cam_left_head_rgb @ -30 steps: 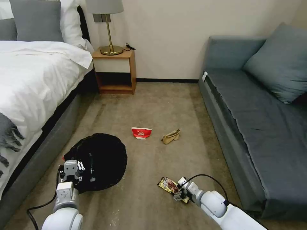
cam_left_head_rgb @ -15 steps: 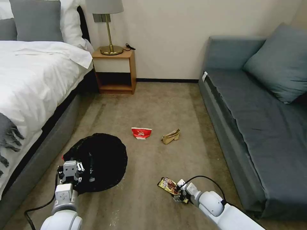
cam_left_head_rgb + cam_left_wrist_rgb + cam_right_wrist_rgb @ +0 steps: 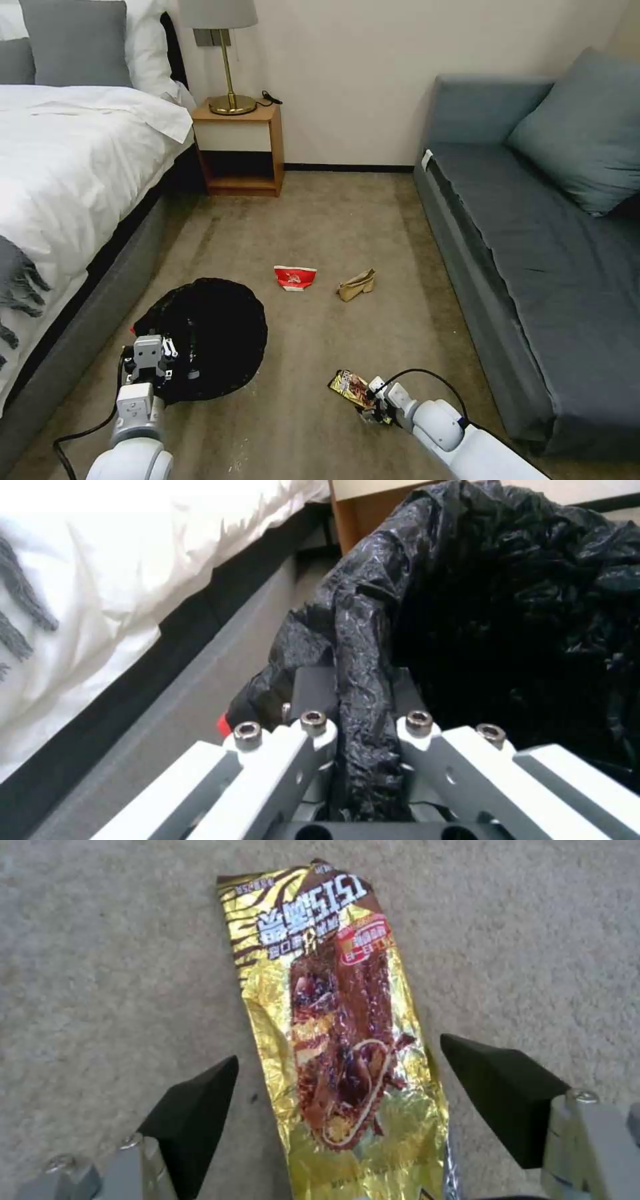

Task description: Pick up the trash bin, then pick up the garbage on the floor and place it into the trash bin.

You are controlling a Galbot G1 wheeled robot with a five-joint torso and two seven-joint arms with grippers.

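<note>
Right wrist view: right gripper spread wide around the flat, slippery wrapper (pinch mid-length, I'd guess); left gripper clamps the bin bag rim.

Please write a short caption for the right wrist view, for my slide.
Open right pincer poised over a gold snack wrapper lying flat on the carpet, one finger on each side.

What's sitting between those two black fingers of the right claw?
In the right wrist view, the shiny yellow-brown snack wrapper lies flat on the beige carpet between the open right gripper fingers, neither touching it.
</note>
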